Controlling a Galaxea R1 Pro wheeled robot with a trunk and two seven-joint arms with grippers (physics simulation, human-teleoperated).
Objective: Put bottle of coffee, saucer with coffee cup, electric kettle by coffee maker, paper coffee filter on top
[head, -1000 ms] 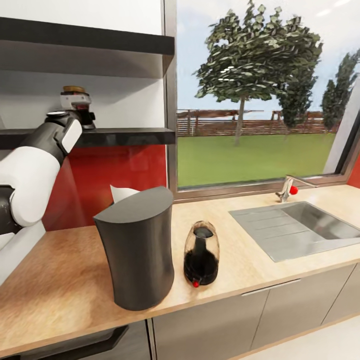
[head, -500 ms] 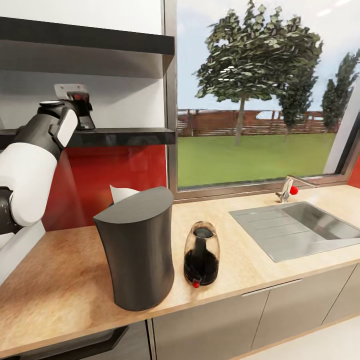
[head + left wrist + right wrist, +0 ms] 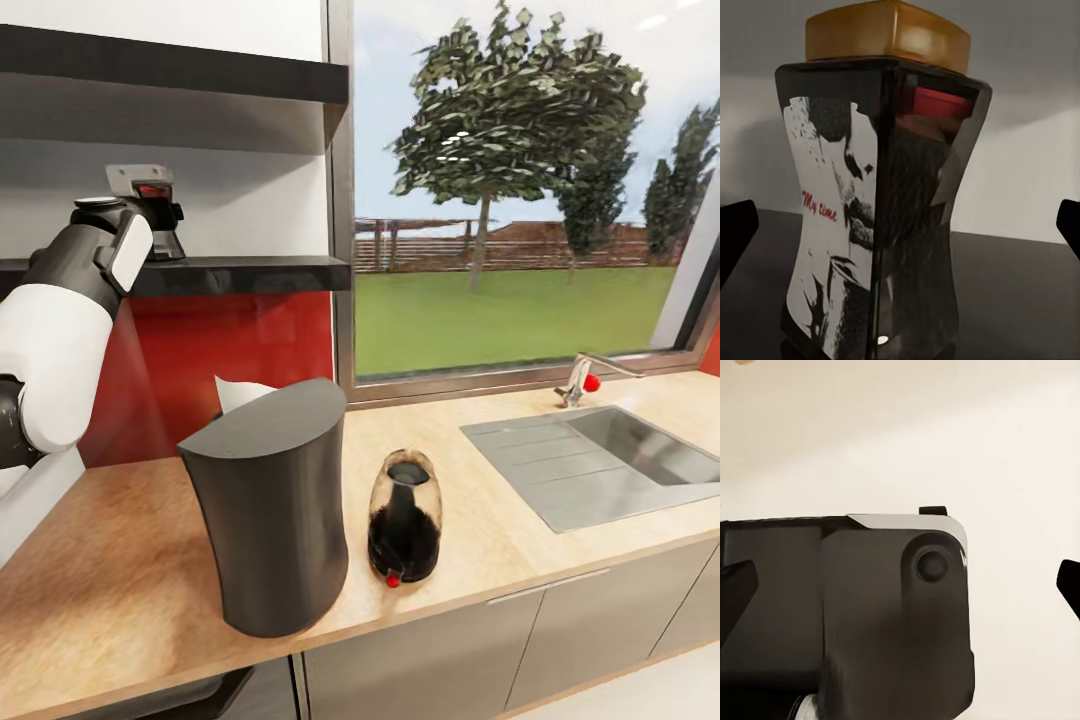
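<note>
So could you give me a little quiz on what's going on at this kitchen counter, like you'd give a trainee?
1. Pick one: what stands right beside the coffee maker on the countertop? A) a toaster B) the electric kettle C) a fruit bowl
2. True or false: the left fingers are clamped on the bottle of coffee.
3. Fill in the blank: the bottle of coffee stands on the lower black ____.

Key: 1 B. 2 False: they sit apart, one on either side of the bottle, not touching it. 3 kitchen shelf.
</note>
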